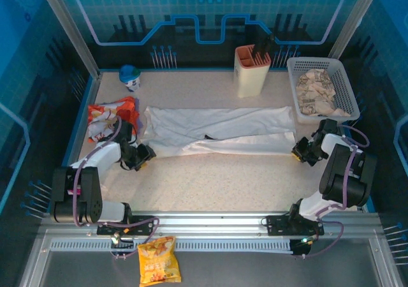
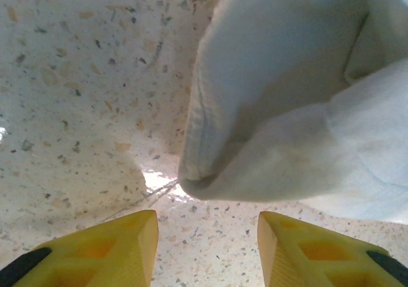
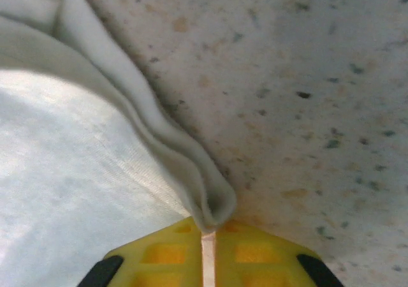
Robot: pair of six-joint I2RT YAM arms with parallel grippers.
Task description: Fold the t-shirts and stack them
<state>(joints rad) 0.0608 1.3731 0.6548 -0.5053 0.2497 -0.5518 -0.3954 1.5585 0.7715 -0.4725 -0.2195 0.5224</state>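
The t-shirt lies stretched on the desk. Its long axis runs left to right, from one claw to the other, and a small dark mark sits near its middle. At its right end, a folded edge of cloth runs straight into the right claw. That claw's jaws are pressed together on the cloth, so it holds the shirt. The rest of the cloth spreads away ahead and to the left of that claw, with bare desk on its other side.

The left end is the one that matters. A rounded, doubled corner of the shirt lies just ahead of the left claw, in line with the gap of its jaws but not in it. Bare desk shows between corner and claw. The jaws there stand partly apart and hold nothing. From the corner the cloth runs on ahead and to the right of this claw.

As I judge it, the left arm is much the nearer to the free end. A short advance straight ahead, low over the desk, should bring the corner into the gap before closing. The risk is pushing the corner away instead of straddling it.
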